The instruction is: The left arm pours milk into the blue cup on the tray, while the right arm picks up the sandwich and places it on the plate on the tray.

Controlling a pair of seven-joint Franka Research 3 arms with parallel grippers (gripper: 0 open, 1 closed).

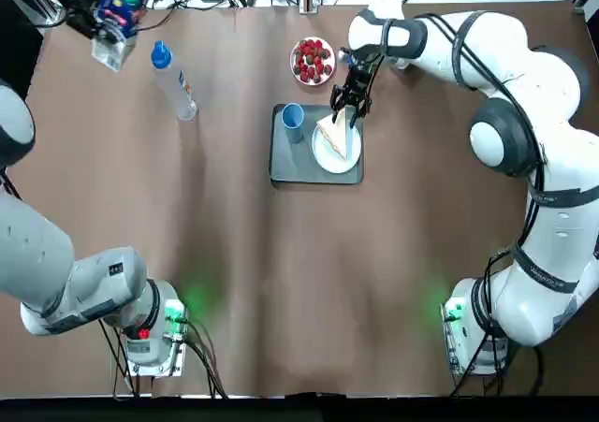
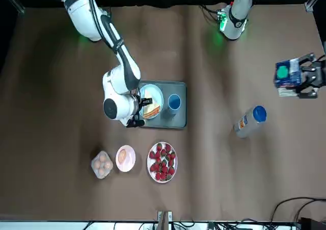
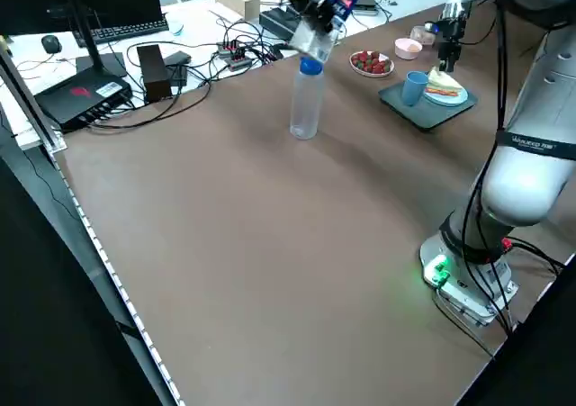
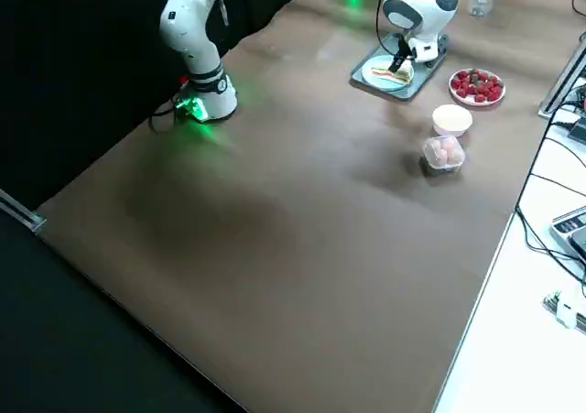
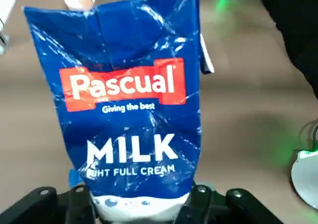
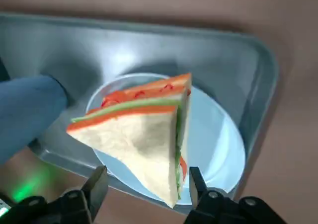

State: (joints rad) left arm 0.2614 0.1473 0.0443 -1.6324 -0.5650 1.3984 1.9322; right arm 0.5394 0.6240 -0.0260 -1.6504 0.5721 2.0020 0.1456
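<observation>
At the far left of the table [image 1: 281, 300], the left hand [image 5: 144, 201] holds the blue-and-white milk carton [image 5: 134, 110], its two fingers closed against the opposite sides of the pack. The carton is up over the far-left part of the table, well apart from the tray; its front reads "Pascual" and "MILK".

Next, to the right of the carton, a clear plastic bottle with a blue cap [image 1: 175, 81] stands on the table.

Further right lies the dark grey-green rectangular tray [image 1: 290, 165] with rounded corners and a low rim. In its left half the small round light-blue cup [image 1: 293, 121] stands upright. Beyond the tray, on the far side, is a white round dish of red strawberries [image 1: 313, 62].

In the tray's right half sits the plain white round plate [image 1: 343, 160], just beside the cup. The triangular sandwich [image 6: 139, 134], pale bread with orange, red and green filling layers, rests on the plate.

The right hand [image 6: 148, 177] is near the sandwich at the plate, its fingers wide apart and holding nothing.

Farther right, past the strawberries, are a small pale-pink bowl [image 2: 125, 158] and then a clear plastic container [image 2: 102, 164] of round, egg-like things.
</observation>
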